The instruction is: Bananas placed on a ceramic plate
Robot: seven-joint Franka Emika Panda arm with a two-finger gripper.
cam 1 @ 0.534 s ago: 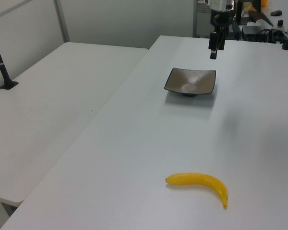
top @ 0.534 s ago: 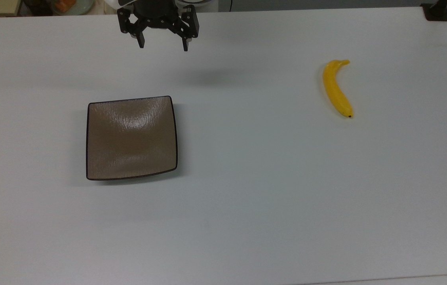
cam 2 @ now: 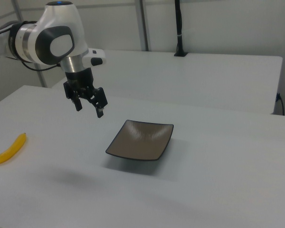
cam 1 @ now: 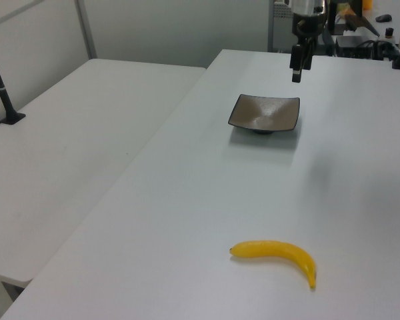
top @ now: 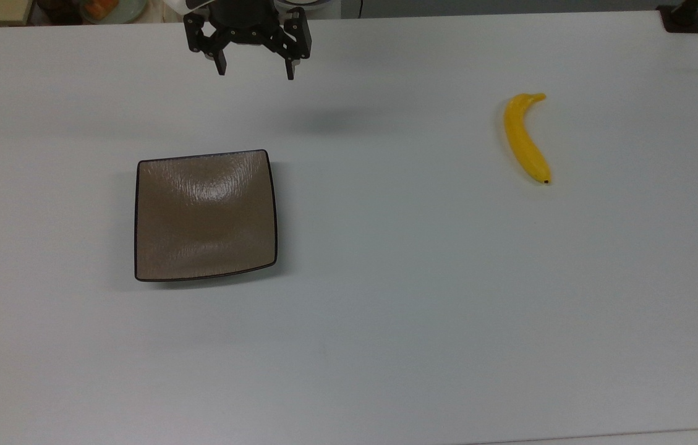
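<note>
My gripper (top: 255, 68) hanging above the white table (top: 386, 309), jaws spread wide and holding nothing, ceramic plate (top: 205, 216) near below them in the top view, banana (top: 527, 138) well apart from the plate, no readable writing

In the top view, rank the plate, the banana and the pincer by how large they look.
1. The ceramic plate, clearly the largest.
2. and 3. The pincer and the banana: not ranked. The pincer hangs above the table, nearer the camera, and its upper part is cut off at the top edge.
</note>
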